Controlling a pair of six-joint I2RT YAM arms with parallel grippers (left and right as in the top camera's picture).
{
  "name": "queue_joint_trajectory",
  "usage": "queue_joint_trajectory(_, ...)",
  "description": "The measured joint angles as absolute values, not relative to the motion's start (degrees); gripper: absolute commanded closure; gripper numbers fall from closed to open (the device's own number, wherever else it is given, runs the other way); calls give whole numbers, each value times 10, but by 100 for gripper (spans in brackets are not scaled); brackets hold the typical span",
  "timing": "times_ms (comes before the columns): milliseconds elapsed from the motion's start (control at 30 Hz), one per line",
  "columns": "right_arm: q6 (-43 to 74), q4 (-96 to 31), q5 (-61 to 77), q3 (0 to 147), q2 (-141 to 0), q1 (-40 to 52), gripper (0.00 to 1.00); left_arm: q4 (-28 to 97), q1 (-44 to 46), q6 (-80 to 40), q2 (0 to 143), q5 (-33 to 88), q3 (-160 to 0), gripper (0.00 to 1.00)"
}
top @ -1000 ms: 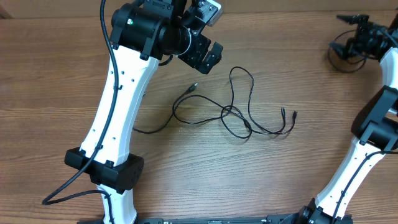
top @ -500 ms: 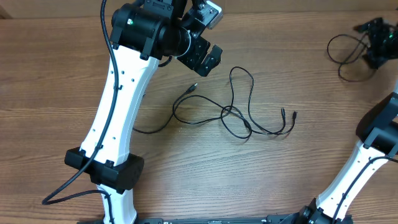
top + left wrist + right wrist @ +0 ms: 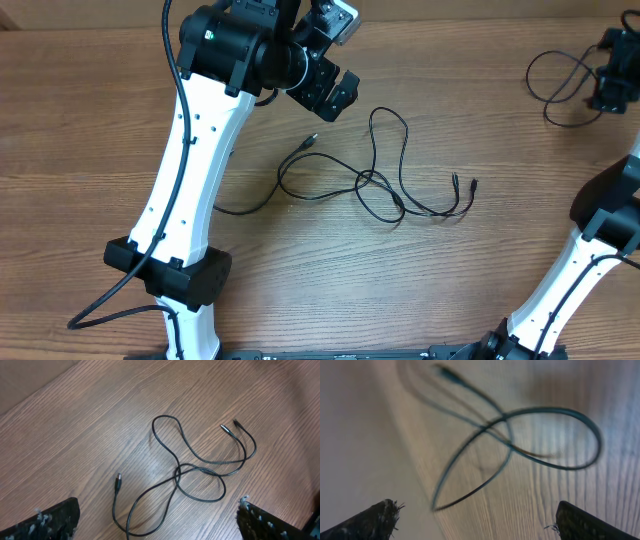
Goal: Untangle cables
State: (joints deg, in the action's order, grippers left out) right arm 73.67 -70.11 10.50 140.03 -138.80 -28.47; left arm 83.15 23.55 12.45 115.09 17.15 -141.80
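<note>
Nearest the arm bases, the wooden table point(image 3: 90, 150) carries the central tangle point(image 3: 378, 182) of thin black cables, lying flat and untouched. Its strands cross at one knot-like crossing point(image 3: 177, 471). A silver-tipped plug point(image 3: 312, 140) points out to the left of the tangle, and the paired plugs point(image 3: 465, 184) lie just beside each other at its right end.

Beyond the tangle, the left gripper point(image 3: 335, 92) hangs above the table with its jaws spread wide and nothing between them. Its wrist view looks straight down on the whole tangle.

Farthest away, at the right edge, a separate cable point(image 3: 553, 88) lies in loose loops, well apart from the tangle. The right gripper point(image 3: 612, 82) is just beside it, jaws spread and gripping nothing. In its wrist view the loops point(image 3: 555, 435) are blurred, but they lie on the table clear of both fingers.

Judged step: one cable is set aside and the central tangle is not yet worked. The next move calls for a pinch on the separate cable by the right gripper, to shift it farther right while the central tangle is left alone.
</note>
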Motion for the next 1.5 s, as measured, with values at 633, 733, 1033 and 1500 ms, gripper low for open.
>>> queue_joint_trajectory(633,542,-421,3,1343,-1423,-286,96,840,236,124,1151,174,-1418,0)
queue_joint_trajectory(733,387,-369,11,1454,-1424,-294,96,832,236,124,1151,174,-1418,0)
queue_joint_trajectory(1033,99,-191,-30,1499,-1423,-329,96,803,236,124,1151,174,-1418,0)
queue_joint_trajectory(1500,47,-352,-10,1493,-1527,-365,96,750,236,122,1151,174,-1418,0)
